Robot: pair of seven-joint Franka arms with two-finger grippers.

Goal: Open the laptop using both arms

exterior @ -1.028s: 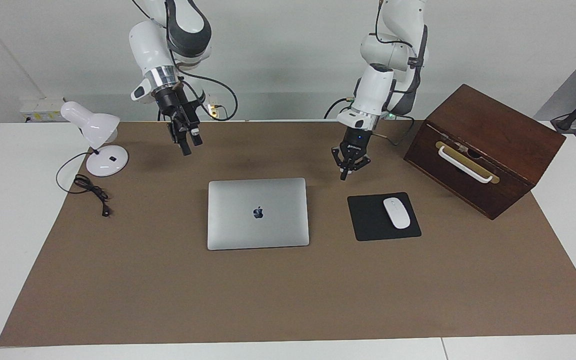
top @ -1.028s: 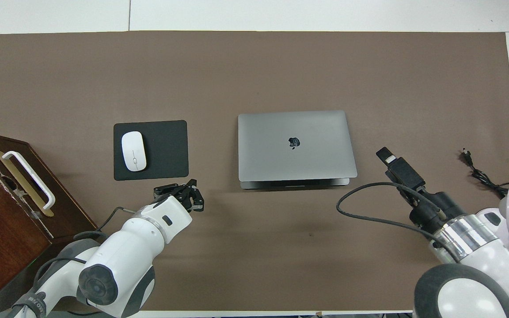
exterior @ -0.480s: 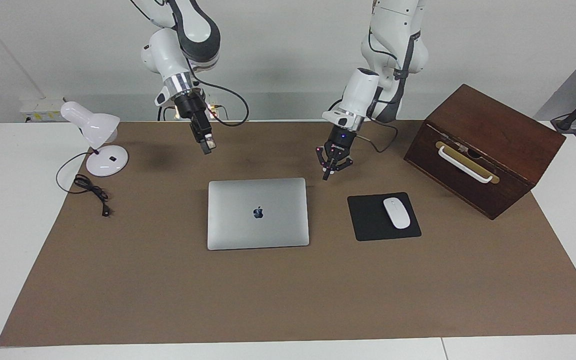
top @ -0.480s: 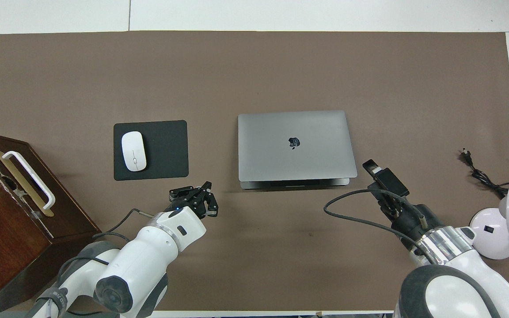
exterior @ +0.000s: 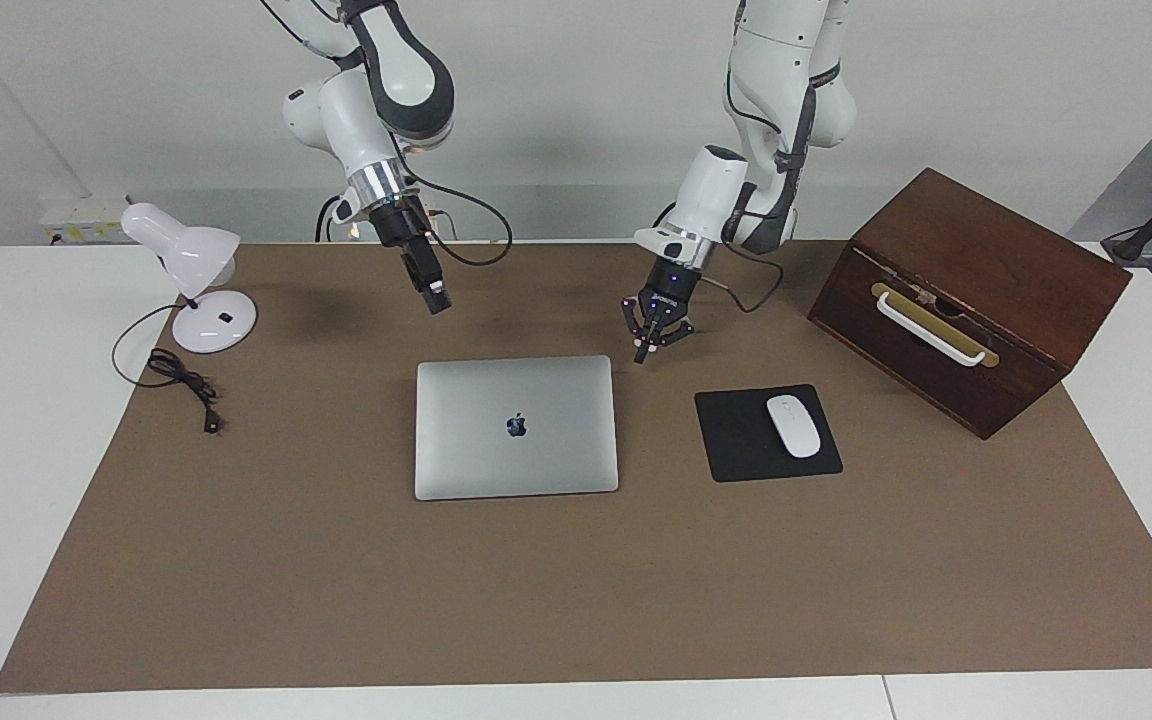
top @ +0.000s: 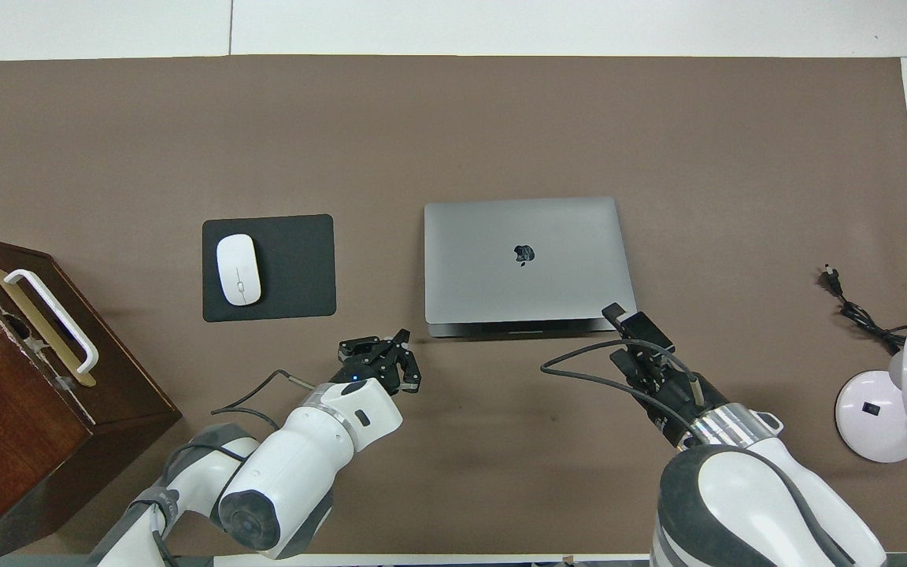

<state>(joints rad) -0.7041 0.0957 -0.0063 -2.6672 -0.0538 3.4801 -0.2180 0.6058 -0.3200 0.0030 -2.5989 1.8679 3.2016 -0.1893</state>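
At frame centre in the facing view, the closed laptop (exterior: pixel 516 427) lies flat on the brown mat. Just above its upper corners hang the left gripper (exterior: pixel 642 352), fingertips pressed together, and the right gripper (exterior: pixel 439 301), whose fingers I cannot tell. Neither touches. Closed tips could skid off the lid edge, shoving the laptop toward the mouse pad (exterior: pixel 767 433).

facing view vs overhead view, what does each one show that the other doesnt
Only the facing view shows the air under the two hands: the left hand hangs shut just above the mat beside the laptop, and the right hand hangs higher, clear of it. Only the overhead view shows the laptop's edge nearest the robots, lid closed. Both show the mouse on its black pad, the wooden box and the lamp.
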